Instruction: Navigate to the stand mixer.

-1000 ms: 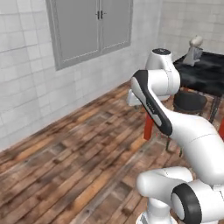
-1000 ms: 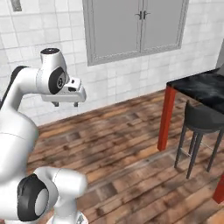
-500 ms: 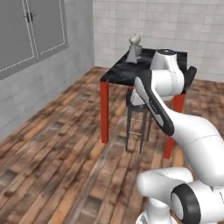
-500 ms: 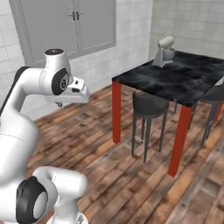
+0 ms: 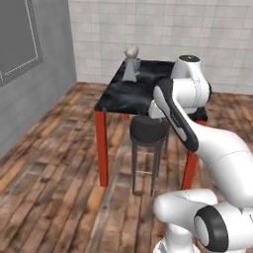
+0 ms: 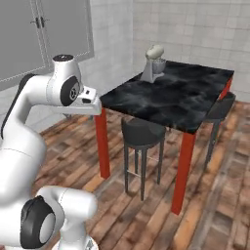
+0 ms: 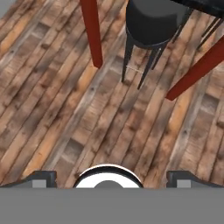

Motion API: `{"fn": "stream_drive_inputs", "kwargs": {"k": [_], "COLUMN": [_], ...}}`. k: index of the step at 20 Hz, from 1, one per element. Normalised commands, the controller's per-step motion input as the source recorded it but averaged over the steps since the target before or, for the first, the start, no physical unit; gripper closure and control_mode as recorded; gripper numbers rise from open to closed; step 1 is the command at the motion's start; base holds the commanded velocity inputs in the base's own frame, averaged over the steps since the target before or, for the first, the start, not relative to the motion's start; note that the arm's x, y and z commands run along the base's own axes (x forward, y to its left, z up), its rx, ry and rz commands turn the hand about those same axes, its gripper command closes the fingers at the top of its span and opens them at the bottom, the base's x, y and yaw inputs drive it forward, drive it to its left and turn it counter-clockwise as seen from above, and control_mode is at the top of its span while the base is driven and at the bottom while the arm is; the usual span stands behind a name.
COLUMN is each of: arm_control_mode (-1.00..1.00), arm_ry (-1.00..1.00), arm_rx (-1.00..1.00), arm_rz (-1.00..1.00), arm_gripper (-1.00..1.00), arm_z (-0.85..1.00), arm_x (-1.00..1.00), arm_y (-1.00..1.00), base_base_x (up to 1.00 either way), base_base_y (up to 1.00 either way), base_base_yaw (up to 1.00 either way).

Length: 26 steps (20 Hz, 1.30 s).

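The stand mixer (image 5: 131, 63) stands on the far left part of a black marble table (image 5: 123, 96) with red legs. It has a cream rounded head over a grey bowl and also shows in the right base view as the stand mixer (image 6: 153, 64) near the table's far corner. My gripper (image 7: 111, 178) is open, its fingertips (image 7: 43, 178) wide apart with nothing between them, and it points down at the wooden floor short of the table. The mixer is well beyond arm's reach of it.
A black round stool (image 5: 148, 129) stands tucked at the table's near side, between two red legs (image 7: 92, 33). A second stool (image 6: 222, 105) stands at the right side. A grey panelled cabinet front (image 6: 44, 34) covers the left wall. Open wooden floor (image 5: 54, 173) lies to the left.
The whole picture has swung: the base has turned and driven, so the table with the mixer now sits central and nearer. The arm keeps its pose.
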Motion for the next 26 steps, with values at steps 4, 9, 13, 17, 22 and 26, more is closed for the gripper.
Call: {"fn": "stream_drive_inputs", "kwargs": {"k": [4, 9, 13, 17, 22, 26], "arm_control_mode": [1.0, 1.0, 1.0, 1.0, 1.0, 1.0], "arm_ry": [0.0, 0.0, 0.0, 0.0, 0.0, 0.0], "arm_rx": [0.0, 0.0, 0.0, 0.0, 0.0, 0.0], "arm_rz": [0.0, 0.0, 0.0, 0.0, 0.0, 0.0], "arm_gripper": [-1.0, -1.0, -1.0, -1.0, -1.0, -1.0], "arm_z": [0.0, 0.0, 0.0, 0.0, 0.0, 0.0], "arm_x": [0.0, 0.0, 0.0, 0.0, 0.0, 0.0], "arm_y": [0.0, 0.0, 0.0, 0.0, 0.0, 0.0], "base_base_x": [1.0, 1.0, 1.0, 1.0, 0.92, 0.54], "base_base_y": [0.91, 1.0, 1.0, 1.0, 1.0, 1.0], "base_base_yaw": [-0.35, -0.39, -0.4, -0.4, -0.4, -0.32]}}
